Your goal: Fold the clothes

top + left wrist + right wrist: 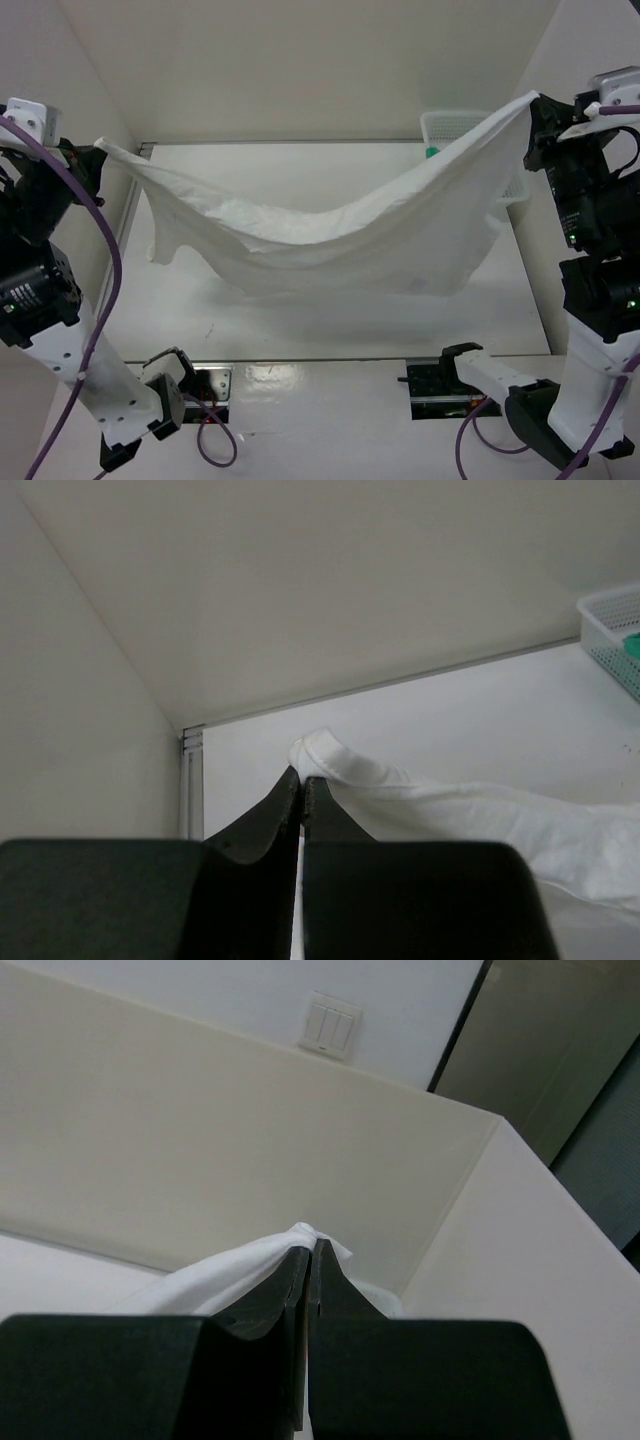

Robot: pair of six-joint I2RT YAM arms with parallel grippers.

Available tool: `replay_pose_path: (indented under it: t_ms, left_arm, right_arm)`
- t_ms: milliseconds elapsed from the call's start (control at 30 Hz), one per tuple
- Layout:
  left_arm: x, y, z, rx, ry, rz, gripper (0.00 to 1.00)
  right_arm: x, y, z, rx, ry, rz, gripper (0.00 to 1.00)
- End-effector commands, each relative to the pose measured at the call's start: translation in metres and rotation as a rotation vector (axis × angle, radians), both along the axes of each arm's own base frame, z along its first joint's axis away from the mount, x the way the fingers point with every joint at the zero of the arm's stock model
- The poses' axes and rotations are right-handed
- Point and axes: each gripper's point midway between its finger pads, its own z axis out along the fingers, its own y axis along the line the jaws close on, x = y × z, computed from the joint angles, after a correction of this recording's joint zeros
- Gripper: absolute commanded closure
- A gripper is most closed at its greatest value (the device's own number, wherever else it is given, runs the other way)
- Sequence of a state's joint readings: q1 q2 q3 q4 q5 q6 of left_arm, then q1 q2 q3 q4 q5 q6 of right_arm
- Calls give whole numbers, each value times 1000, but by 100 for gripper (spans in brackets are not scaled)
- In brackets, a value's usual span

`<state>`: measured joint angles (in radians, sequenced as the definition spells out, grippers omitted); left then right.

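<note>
Pinched shut on opposite corners of the clothes (330,240) by left jaws and right jaws; slung sagging above the bench (300,330). Likely to slip from such thin grips if stretched wider; may snag the basket (440,125) behind the right end.

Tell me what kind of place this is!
Likely a robot test booth, not a home: plain white panel walls box in a white table, two black-and-white robot arms stand at its near edge, and the left pincer and right pincer stretch a large thin white garment between them.
</note>
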<state>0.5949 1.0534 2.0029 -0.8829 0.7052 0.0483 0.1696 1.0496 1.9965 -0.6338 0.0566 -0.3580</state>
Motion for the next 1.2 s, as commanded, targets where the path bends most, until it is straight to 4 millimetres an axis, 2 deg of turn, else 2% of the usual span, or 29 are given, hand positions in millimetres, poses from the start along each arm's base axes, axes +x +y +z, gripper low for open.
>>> replay_pose_path:
  t_ms: [0,67,100,167,200,233,267,300,333,367,400,433,467,500,533,567,600,633,700,733,767,867,933,967,1033,1067,1100,1133,1167]
  left_arm:
    - [33,14,-2,-63,15,-45,100]
    - [49,25,-12,-91,54,-44,100]
    - [55,29,-17,-102,69,-43,100]
    - [73,39,-27,-129,106,-51,100]
    - [80,44,-29,-127,116,-52,100]
    - [94,54,-38,-156,156,-51,100]
    - [100,59,-42,-158,173,-51,100]
    - [107,64,-45,-171,192,-51,100]
    - [120,67,-50,-185,226,-74,100]
    - [125,69,-51,-185,237,-89,100]
    - [131,68,-52,-194,252,-99,100]
    - [147,71,-72,-225,322,-119,100]
    - [152,71,-74,-214,337,-133,100]
    - [145,57,-54,-194,316,-155,100]
    - [163,65,-67,-209,349,-176,100]
    - [165,62,-66,-203,344,-185,100]
    - [175,63,-70,-204,346,-184,100]
    - [177,62,-64,-178,324,-185,100]
    - [178,56,-69,-182,339,-218,100]
    - [176,52,-69,-191,344,-237,100]
    - [173,45,-68,-193,342,-283,100]
    - [161,37,-55,-173,310,-295,100]
    - [143,27,-40,-149,276,-295,100]
    - [128,20,-26,-124,242,-295,100]
    - [112,15,-14,-101,209,-284,100]
    - [95,6,-4,-81,182,-284,100]
    - [87,2,0,-72,169,-283,100]
    - [80,-2,3,-64,159,-283,100]
    - [65,-11,7,-44,145,-295,100]
  right_arm:
    - [35,3,6,34,-10,-8,100]
    - [50,6,3,30,9,-8,100]
    - [69,7,-2,38,38,-18,100]
    - [86,8,-5,37,61,-27,100]
    - [113,13,-18,29,106,-28,100]
    - [125,15,-25,23,136,-29,100]
    - [130,14,-18,28,128,-39,100]
    - [158,17,-35,20,178,-49,100]
    - [159,17,-25,24,161,-49,100]
    - [168,16,-26,26,163,-59,100]
    - [176,18,-31,21,185,-60,100]
    - [198,21,-45,14,224,-61,100]
    - [196,17,-27,32,180,-68,100]
    - [203,11,-32,30,202,-84,100]
    - [216,8,-34,51,203,-77,100]
    - [216,9,-29,66,184,-73,100]
    - [219,-1,-30,75,183,-82,100]
    - [217,2,-21,88,158,-50,100]
    - [221,-6,-25,108,173,-57,100]
    - [216,1,-19,98,159,-14,100]
    - [216,-2,-19,109,160,-9,100]
    - [190,3,-2,101,128,25,100]
    - [174,6,3,97,127,43,100]
    - [155,8,15,81,97,62,100]
    - [139,14,14,72,109,95,100]
    - [114,15,27,68,71,106,100]
    - [112,16,20,55,95,114,100]
    - [103,17,21,42,91,120,100]
    - [88,18,19,24,92,128,100]
